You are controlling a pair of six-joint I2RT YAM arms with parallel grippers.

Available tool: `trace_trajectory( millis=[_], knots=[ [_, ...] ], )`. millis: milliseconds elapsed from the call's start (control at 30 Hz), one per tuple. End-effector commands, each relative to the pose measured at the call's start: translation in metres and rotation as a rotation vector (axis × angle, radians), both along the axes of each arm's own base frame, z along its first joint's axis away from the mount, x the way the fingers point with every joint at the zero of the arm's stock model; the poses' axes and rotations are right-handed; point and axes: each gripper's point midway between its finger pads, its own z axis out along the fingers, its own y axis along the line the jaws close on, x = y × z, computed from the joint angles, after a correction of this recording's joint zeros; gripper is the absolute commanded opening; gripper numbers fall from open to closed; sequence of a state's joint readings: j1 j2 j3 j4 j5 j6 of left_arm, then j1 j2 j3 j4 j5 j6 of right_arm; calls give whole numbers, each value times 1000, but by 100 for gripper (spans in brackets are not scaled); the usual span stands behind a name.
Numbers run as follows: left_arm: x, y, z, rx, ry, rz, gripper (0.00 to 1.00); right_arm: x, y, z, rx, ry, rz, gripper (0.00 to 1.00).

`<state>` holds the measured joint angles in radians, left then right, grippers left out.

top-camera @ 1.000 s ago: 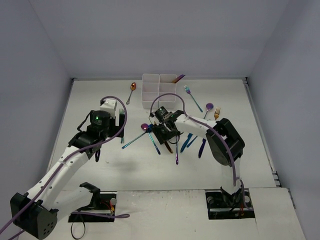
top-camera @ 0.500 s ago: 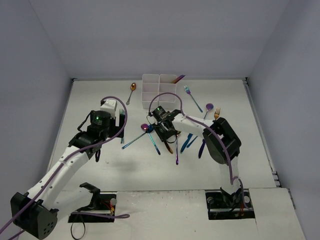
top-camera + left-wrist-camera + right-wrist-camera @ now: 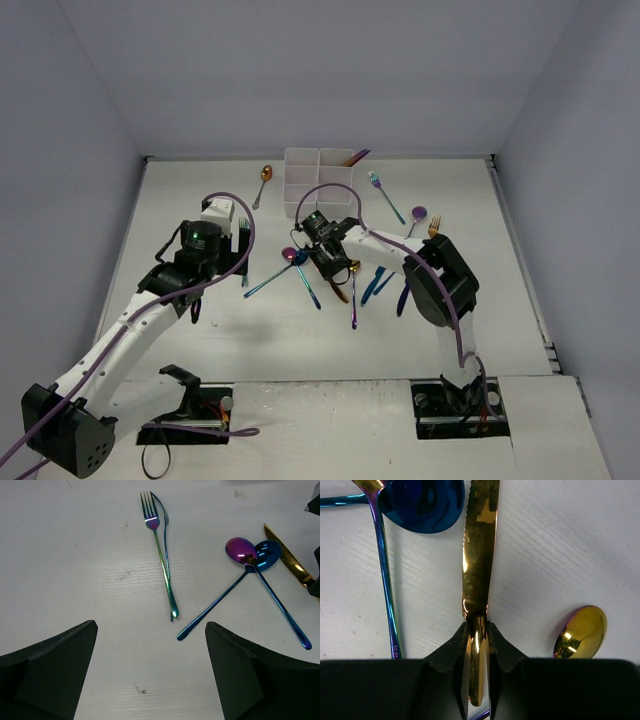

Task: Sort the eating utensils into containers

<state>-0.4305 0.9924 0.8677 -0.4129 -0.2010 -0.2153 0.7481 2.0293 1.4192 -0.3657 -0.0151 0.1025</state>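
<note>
**Right Arm: Pinch Grasp on the Gold Knife at the Blade-Handle Neck**

The right end effector is pressed together on the gold knife, with one finger on each side of the narrow neck where blade meets handle. This site looks deliberate. The neck is the slimmest section, and gripping there keeps the fingers off the blue spoon beside the blade and the gold spoon lying apart on the other side. The knife appears to lie flat on the tabletop, so the lift is judged not yet begun.

The left end effector is spread wide and holds nothing. It hangs above an iridescent fork, which has a slim blue utensil lying tight alongside it; what kind that second piece is cannot be determined. The posture suggests staging for a later pick while the right arm works.

The white compartment block stands at the far side of the tabletop, well apart from the knife. One purple-handled utensil leans out of a rear compartment. Most utensils lie loose on the tabletop, so sorting is judged to be at an early stage.

Caution: a grip at the neck may let the knife pivot during the lift. The block looks shorter than the knife, so the knife probably needs to be tilted upright before it is released.
</note>
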Motion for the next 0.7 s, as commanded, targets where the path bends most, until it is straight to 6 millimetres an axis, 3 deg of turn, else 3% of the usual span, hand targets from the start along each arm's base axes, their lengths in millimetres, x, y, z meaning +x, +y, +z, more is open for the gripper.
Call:
trace_trajectory(
  millis=[0, 167, 367, 500, 600, 667],
  knots=[
    [11, 0, 20, -17, -78, 14, 87, 17, 12, 66, 73, -125, 8, 0],
    [12, 1, 22, -19, -86, 18, 87, 36, 15, 136, 156, -283, -26, 0],
    [13, 1, 23, -25, -90, 21, 87, 63, 12, 196, 197, -441, -88, 0],
    [12, 0, 23, -29, -90, 22, 87, 89, 14, 234, 253, -550, -130, 0],
    [12, 0, 24, -33, -92, 23, 87, 127, 14, 280, 379, -693, -194, 0],
    [12, 0, 24, -36, -92, 24, 87, 140, 11, 292, 413, -742, -217, 0]
  ],
)
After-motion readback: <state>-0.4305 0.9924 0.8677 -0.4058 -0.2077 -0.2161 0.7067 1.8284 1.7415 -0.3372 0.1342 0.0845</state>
